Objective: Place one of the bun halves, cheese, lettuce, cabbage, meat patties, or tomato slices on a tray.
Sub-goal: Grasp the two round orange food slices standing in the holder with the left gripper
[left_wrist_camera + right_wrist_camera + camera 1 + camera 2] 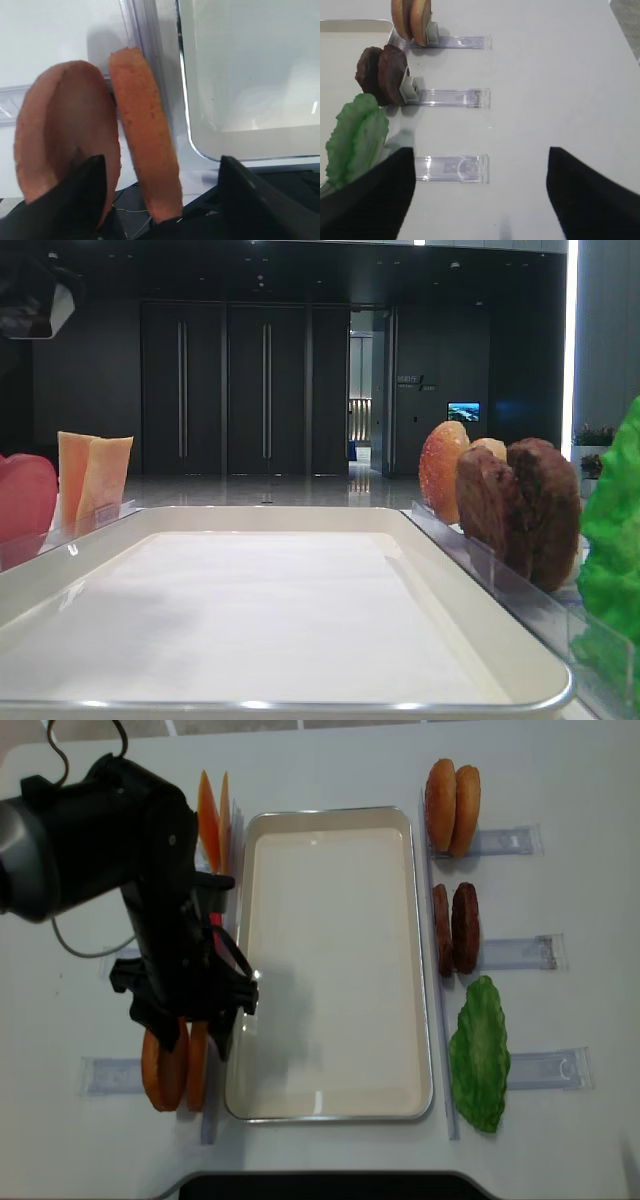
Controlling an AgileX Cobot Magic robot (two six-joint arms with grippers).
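Looks like a lab/demo setup inside an office-type bldg lobby. White table (560,780) w/ fake burger parts stood upright in clear plastic racks (451,97), cream tray (425,1020) in the middle. Bkgd: dark wall panels, tall dark doors (225,390) w/ long handles, glossy floor, small lit screen (463,411), potted plant (594,436).

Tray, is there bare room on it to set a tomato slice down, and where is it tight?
The whole tray liner is bare, rim to rim. Tight spots flank it: tomato slices under the left pincer and cheese along the left rim; buns, patties and lettuce along the right rim.
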